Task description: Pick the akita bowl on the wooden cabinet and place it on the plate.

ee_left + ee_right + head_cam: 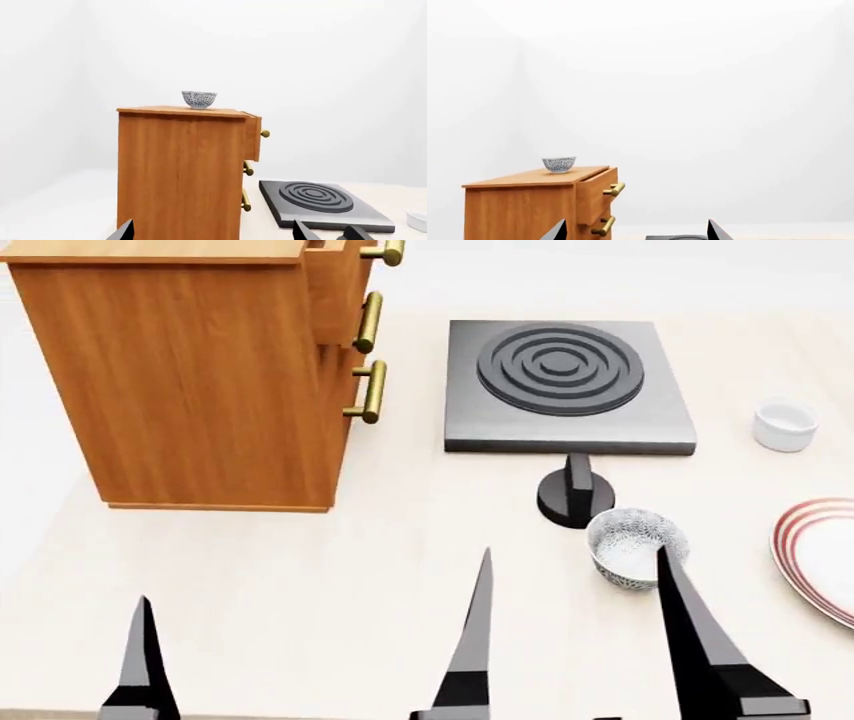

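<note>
Well apart | akita bowl [199, 99] atop wooden cabinet [180, 170] | end effectors low

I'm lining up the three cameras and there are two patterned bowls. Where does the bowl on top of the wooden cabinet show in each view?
Left wrist view: the akita bowl stands on the wooden cabinet, above picture centre.
Head view: not in it; the cabinet top is cut off. The patterned bowl on the table is the look-alike.
Right wrist view: the bowl stands on the cabinet top, lower left.
Shared landmark: the cabinet's brass handles.
</note>
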Available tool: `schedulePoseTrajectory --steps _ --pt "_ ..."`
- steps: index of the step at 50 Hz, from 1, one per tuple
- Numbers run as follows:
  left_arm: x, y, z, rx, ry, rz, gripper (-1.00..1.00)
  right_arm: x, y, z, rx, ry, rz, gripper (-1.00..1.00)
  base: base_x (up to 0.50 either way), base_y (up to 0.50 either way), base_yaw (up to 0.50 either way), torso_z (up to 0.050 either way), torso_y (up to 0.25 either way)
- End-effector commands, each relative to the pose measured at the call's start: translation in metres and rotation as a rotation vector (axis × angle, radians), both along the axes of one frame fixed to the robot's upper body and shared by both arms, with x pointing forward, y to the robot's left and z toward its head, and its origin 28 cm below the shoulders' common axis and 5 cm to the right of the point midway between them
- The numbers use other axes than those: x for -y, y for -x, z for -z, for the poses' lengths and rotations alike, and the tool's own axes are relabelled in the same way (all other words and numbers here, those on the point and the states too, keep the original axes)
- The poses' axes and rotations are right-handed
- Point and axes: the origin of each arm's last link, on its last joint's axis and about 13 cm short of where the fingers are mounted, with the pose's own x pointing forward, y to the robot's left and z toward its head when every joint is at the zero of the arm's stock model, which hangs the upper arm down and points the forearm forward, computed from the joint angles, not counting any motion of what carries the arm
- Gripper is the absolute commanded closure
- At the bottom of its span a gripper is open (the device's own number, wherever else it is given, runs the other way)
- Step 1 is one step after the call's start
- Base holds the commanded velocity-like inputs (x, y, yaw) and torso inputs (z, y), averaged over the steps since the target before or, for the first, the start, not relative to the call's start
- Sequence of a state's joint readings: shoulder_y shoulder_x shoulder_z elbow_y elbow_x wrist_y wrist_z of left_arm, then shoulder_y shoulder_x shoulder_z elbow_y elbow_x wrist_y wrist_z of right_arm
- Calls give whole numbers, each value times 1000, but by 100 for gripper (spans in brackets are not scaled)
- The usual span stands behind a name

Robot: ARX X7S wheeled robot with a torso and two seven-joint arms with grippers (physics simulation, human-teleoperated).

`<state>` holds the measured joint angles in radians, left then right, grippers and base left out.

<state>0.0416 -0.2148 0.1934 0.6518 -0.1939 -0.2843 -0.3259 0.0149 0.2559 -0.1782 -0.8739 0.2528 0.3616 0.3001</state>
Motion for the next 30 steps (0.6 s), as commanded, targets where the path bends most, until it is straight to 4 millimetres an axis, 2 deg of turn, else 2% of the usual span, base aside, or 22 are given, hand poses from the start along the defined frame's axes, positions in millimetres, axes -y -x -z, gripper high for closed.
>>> schedulePoseTrajectory --steps 1,4,7,9,10,13,14,16,20,30 --pt "6 -5 -4 -67 -102 -95 -100 3 0 -2 19 -25 8 -100 0 0 0 0 0" --pt "7 -7 -10 -83 -87 -126 -100 2 0 -2 19 -26 6 -100 0 0 0 0 0" --pt "6 -7 -20 -96 -17 -78 -100 3 0 -3 20 -28 7 -100 0 0 0 0 0" --pt "6 -5 -28 -27 8 -21 -100 3 0 -3 21 -28 7 -100 0 0 0 0 0" --pt "5 -6 -31 -38 -45 -35 -100 3 0 -3 21 -29 6 -100 0 0 0 0 0" --pt "2 -6 -40 -6 -22 4 -100 2 0 -3 21 -27 5 -100 0 0 0 0 0" --pt "0 -6 -42 -24 -24 -53 -100 2 0 -3 21 -27 6 -100 0 0 0 0 0" --pt "-2 -8 -47 -2 -46 -30 -100 3 0 -3 22 -29 5 -100 0 0 0 0 0" --pt "-1 -17 -61 38 -88 -105 -100 2 1 -3 23 -26 3 -100 0 0 0 0 0" --pt "2 -37 -92 22 -100 -75 -100 2 2 -4 27 -31 0 -100 0 0 0 0 0"
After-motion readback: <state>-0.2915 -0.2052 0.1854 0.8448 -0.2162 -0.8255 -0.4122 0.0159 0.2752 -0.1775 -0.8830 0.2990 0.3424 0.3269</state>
